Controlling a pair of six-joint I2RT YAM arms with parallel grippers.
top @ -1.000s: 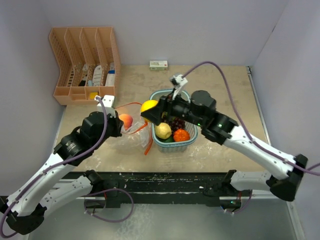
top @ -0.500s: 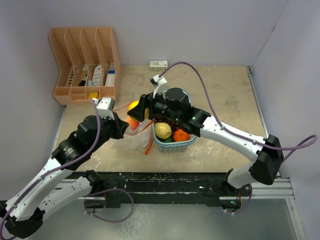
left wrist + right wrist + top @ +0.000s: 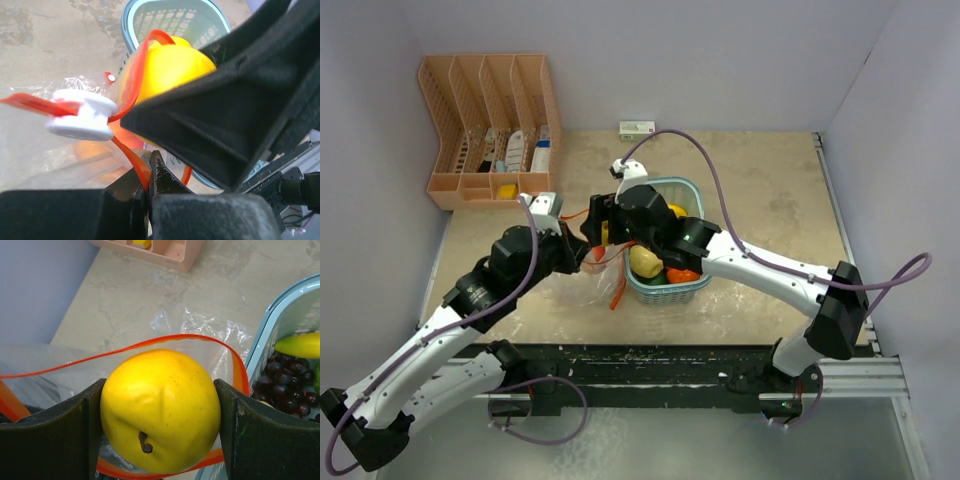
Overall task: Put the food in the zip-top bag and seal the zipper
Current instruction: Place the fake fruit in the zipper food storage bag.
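Observation:
My right gripper (image 3: 160,420) is shut on a yellow round fruit (image 3: 160,410) and holds it inside the open mouth of the clear zip-top bag (image 3: 50,365). The orange-red zipper (image 3: 150,342) loops around the fruit. My left gripper (image 3: 149,175) is shut on the zipper strip (image 3: 131,157) and holds the bag's mouth up; the white slider (image 3: 82,117) sits on the strip. A pink-orange fruit (image 3: 92,147) shows through the bag. In the top view both grippers meet over the bag (image 3: 575,285). The dark grape bunch (image 3: 282,385), another yellow fruit (image 3: 645,262) and an orange piece (image 3: 682,272) lie in the basket.
The light blue mesh basket (image 3: 695,290) stands right beside the bag. A pink desk organizer (image 3: 490,130) stands at the back left. A small white-green box (image 3: 638,129) lies at the back wall. Walls close in on both sides.
My right gripper has carried the yellow fruit left, from over the basket into the bag's mouth. My left gripper still holds the zipper edge and has shifted slightly towards the right gripper.

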